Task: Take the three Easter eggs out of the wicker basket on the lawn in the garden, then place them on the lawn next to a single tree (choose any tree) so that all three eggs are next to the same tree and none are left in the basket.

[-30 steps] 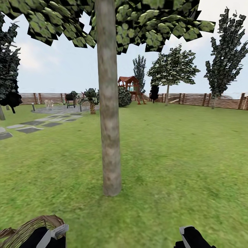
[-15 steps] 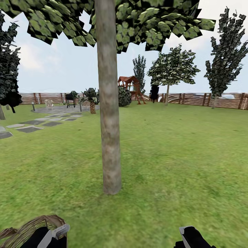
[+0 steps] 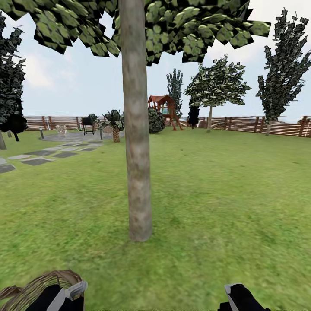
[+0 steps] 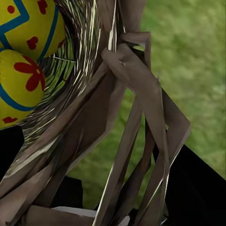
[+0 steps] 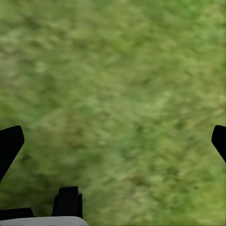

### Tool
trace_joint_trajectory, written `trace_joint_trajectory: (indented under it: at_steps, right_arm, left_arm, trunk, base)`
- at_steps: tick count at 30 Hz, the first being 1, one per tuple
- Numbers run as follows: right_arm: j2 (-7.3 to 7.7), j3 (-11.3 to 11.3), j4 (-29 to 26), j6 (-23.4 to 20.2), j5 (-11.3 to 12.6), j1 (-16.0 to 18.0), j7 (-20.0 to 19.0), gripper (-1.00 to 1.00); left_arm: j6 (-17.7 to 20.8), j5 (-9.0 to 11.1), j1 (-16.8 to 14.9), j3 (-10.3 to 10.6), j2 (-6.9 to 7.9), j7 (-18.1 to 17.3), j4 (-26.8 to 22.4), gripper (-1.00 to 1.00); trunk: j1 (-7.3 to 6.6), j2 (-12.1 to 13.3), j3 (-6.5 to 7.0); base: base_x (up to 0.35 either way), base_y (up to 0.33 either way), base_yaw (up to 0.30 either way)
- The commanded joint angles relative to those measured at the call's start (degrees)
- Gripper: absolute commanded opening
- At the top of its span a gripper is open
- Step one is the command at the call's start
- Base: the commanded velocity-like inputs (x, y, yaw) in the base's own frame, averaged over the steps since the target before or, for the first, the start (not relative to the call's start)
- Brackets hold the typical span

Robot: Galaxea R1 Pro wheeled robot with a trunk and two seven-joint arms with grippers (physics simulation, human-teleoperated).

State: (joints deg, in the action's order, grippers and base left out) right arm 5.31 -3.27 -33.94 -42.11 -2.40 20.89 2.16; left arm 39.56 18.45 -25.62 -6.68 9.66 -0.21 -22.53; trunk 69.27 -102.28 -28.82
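A tree (image 3: 137, 151) with a thick grey-brown trunk stands on the lawn (image 3: 224, 194) straight ahead, a short way off. At the lower left of the head view my left gripper (image 3: 65, 293) is shut on the rim of the brown wicker basket (image 3: 34, 287). The left wrist view looks past the woven loop handle (image 4: 136, 94) into the basket, where two yellow Easter eggs (image 4: 28, 23) (image 4: 19, 84) with red and blue marks lie together. My right gripper (image 3: 235, 296) hangs at the lower right; in its wrist view its fingers (image 5: 9, 143) stand wide apart over bare grass (image 5: 117, 70).
Grey paving slabs (image 3: 39, 157) run along the far left toward a patio with a grill (image 3: 88, 123) and a palm plant (image 3: 114, 123). A slat fence (image 3: 242, 124), a red playhouse (image 3: 163, 108), a round shrub (image 3: 155, 121) and another tree (image 3: 214, 88) stand far back. Grass lies open around the trunk.
The whole head picture has shifted slightly, with the trunk's foot now a little higher in it. Both grippers and the basket keep their places.
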Motion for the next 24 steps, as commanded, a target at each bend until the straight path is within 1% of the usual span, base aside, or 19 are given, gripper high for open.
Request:
trace_joint_trajectory:
  at_steps: [1,4,24]
  right_arm:
    - [0.05,-0.33,-0.08,-0.3,-0.23,0.03,0.04,1.0]
    - [0.05,-0.33,-0.08,-0.28,-0.24,0.03,0.04,1.0]
    - [0.05,-0.33,-0.08,-0.27,-0.3,0.03,0.01,1.0]
  left_arm:
    - [0.34,-0.35,-0.04,-0.27,0.0,0.03,-0.08,-1.0]
    - [0.25,-0.35,-0.04,-0.2,0.0,0.03,1.31,-1.0]
    - [0.25,-0.35,-0.04,-0.18,0.0,0.03,1.43,-1.0]
  trunk:
    - [0.22,-0.45,-0.25]
    - [0.88,-1.66,-0.79]
    - [5.27,-9.68,-4.38]
  base:
    - [0.0,0.0,0.0]
    - [0.0,0.0,0.0]
    - [0.0,0.0,0.0]
